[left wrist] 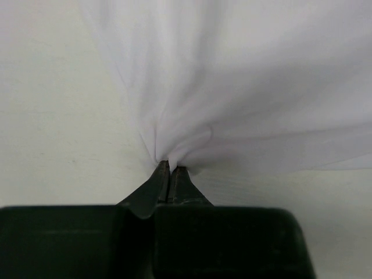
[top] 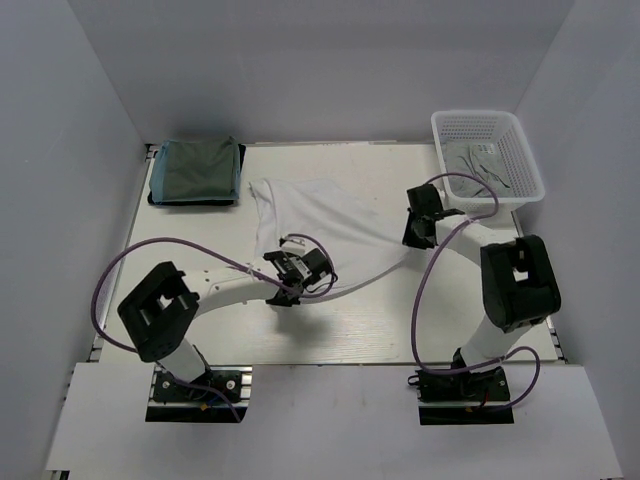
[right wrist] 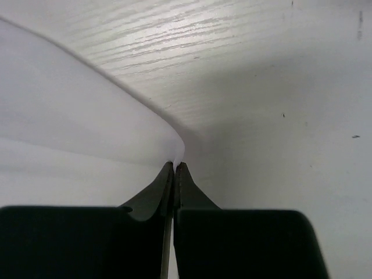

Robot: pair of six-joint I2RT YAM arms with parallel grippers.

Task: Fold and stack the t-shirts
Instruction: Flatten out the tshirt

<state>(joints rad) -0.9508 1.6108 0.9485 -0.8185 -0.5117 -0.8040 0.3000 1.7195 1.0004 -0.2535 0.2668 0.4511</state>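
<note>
One table (top: 380,320) is seen, and one white t-shirt (top: 310,215) is spread flat across its middle, rumpled at the far left corner. Two arms are bolted at the near edge. One white mesh basket (top: 485,114) is set at the far right corner, and one crumpled grey garment (top: 480,160) is held in it. One stack of folded dark shirts (top: 197,170) is placed at the far left corner, a green one on top; how many lie beneath cannot be counted. The left gripper (left wrist: 171,165) is clamped on the t-shirt's gathered near edge. The right gripper (right wrist: 174,164) is pinched tight on its right edge.
</note>
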